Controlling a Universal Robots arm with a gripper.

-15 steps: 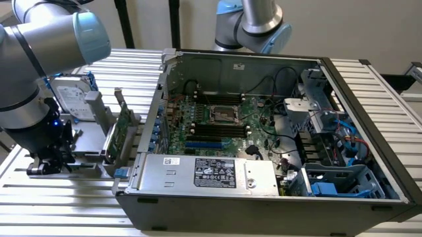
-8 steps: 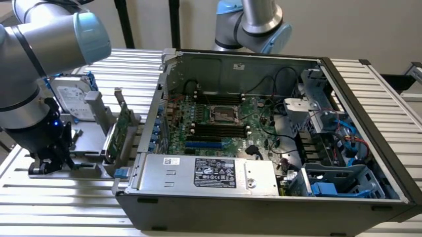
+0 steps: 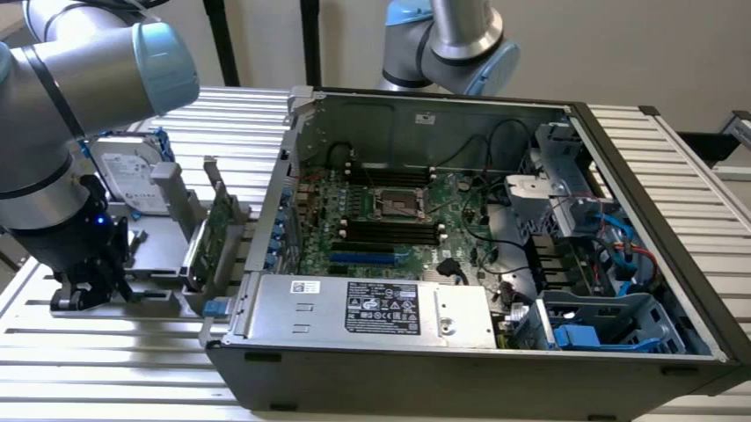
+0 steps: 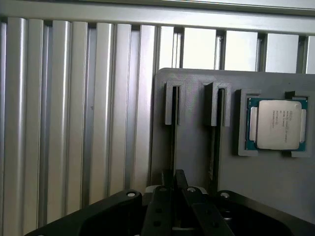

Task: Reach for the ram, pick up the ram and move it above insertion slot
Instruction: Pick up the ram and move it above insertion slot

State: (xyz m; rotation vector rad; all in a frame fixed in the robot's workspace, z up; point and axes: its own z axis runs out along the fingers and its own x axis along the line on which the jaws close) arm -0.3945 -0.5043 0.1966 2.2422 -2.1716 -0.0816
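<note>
Low over the grey holder (image 4: 197,147), the gripper (image 4: 173,178) was pinched together on the ram (image 4: 173,142), which stood edge-on in a slot. A processor (image 4: 279,124) sat nearby.

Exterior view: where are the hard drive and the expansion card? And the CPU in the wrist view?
hard drive (image 3: 122,178), exterior view, its silver face.
expansion card (image 3: 207,248), exterior view, the green board.
CPU (image 4: 279,124), wrist view, middle of its metal lid.
</note>
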